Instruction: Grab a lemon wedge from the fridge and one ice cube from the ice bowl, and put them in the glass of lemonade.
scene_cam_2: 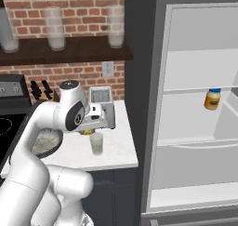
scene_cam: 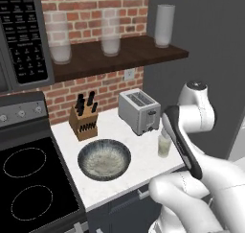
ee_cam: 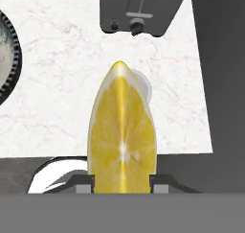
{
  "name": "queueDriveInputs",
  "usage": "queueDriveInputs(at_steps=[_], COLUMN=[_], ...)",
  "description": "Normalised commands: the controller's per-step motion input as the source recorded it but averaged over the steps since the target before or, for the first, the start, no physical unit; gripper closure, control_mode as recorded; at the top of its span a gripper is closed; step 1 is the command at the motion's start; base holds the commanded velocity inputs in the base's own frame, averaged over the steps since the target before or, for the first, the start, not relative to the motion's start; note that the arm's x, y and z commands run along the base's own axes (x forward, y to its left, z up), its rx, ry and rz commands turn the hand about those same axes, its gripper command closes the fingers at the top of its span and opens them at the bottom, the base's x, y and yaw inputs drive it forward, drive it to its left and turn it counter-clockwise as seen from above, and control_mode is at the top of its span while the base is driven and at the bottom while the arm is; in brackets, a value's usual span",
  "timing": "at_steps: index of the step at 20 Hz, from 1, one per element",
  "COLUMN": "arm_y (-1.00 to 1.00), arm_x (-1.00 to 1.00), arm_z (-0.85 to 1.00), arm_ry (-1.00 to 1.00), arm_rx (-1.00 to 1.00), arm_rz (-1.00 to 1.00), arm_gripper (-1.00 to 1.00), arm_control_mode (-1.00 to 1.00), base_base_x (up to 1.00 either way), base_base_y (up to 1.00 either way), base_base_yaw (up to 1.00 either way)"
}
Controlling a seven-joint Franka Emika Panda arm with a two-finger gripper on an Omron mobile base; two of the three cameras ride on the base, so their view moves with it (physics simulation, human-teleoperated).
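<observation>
Lemon wedge (ee_cam: 122, 131): clamped upright between the pincer (ee_cam: 122, 181) tips, held above the glass of lemonade (ee_cam: 141, 86) on the marble tabletop (ee_cam: 57, 93).

flat, even rendered light in all three views, with no single source to be made out. the white counter (scene_cam: 124, 145) reads bright and shows hardly any cast shadow under the toaster (scene_cam: 139, 111). the open fridge (scene_cam_2: 195, 104) interior is pale and softly shaded, dimmer toward its lower shelves. the frosted glasses (scene_cam: 110, 33) on the shelf look hazy. edges are soft and slightly pixelated throughout. the lemon wedge (ee_cam: 122, 136) close to the hand camera is vivid, with a small glint near its centre. no glare, no visible edge distortion.
</observation>
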Motion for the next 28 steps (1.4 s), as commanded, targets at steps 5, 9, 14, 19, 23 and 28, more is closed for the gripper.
queueDriveInputs(at_steps=[5,9,14,19,23,28], arm_y=[0.00,0.00,0.00,0.00,0.00,0.00], arm_x=[0.00,0.15,0.23,0.35,0.27,0.05], arm_z=[-0.10,0.00,0.00,0.00,-0.17,-0.70], arm_ry=[0.04,0.00,0.03,0.06,0.01,-0.06], arm_rx=[0.00,0.00,0.00,0.00,0.00,0.00], arm_rz=[0.00,0.00,0.00,0.00,0.00,0.00], arm_gripper=[1.00,1.00,1.00,1.00,1.00,1.00], arm_control_mode=[-1.00,-1.00,-1.00,-1.00,-1.00,-1.00], base_base_x=[0.00,0.00,0.00,0.00,0.00,0.00], base_base_y=[0.00,0.00,0.00,0.00,0.00,0.00], base_base_yaw=[0.00,0.00,0.00,0.00,0.00,0.00])
